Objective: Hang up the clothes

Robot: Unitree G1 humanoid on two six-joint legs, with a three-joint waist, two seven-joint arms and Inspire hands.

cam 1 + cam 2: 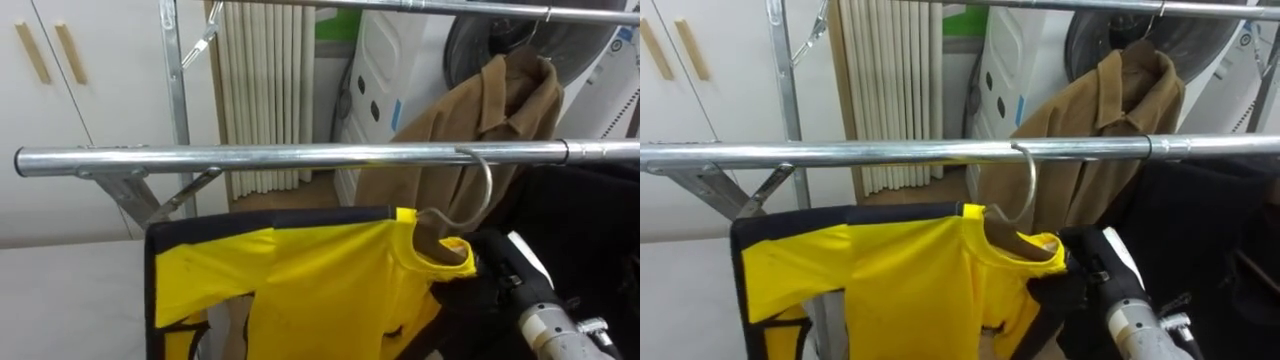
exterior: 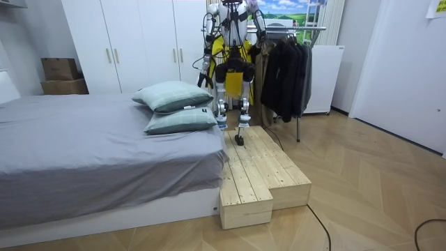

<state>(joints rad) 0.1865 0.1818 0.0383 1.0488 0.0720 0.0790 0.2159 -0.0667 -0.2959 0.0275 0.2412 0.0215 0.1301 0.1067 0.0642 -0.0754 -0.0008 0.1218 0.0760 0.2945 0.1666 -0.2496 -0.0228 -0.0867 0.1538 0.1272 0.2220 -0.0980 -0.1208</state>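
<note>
A yellow shirt (image 1: 310, 285) with black trim hangs on a hanger. The hanger's metal hook (image 1: 482, 190) is in front of the near steel rail (image 1: 300, 157) of the clothes rack. My right hand (image 1: 487, 268) is dark and sits just right of the shirt's collar, by the hanger's shoulder; its forearm comes in from the lower right. Its fingers blend into the dark clothes behind. In the room view I stand on a wooden platform (image 2: 258, 174) facing the rack, with the yellow shirt (image 2: 224, 50) in front of me. My left hand (image 2: 208, 42) is held low there.
A brown jacket (image 1: 500, 110) hangs on the far rail (image 1: 450, 8). Dark garments (image 1: 600, 230) hang at the near rail's right end. The rack's upright post (image 1: 176, 80) stands at the left. A bed (image 2: 97, 146) with pillows adjoins the platform, and white wardrobes (image 2: 132, 42) stand behind.
</note>
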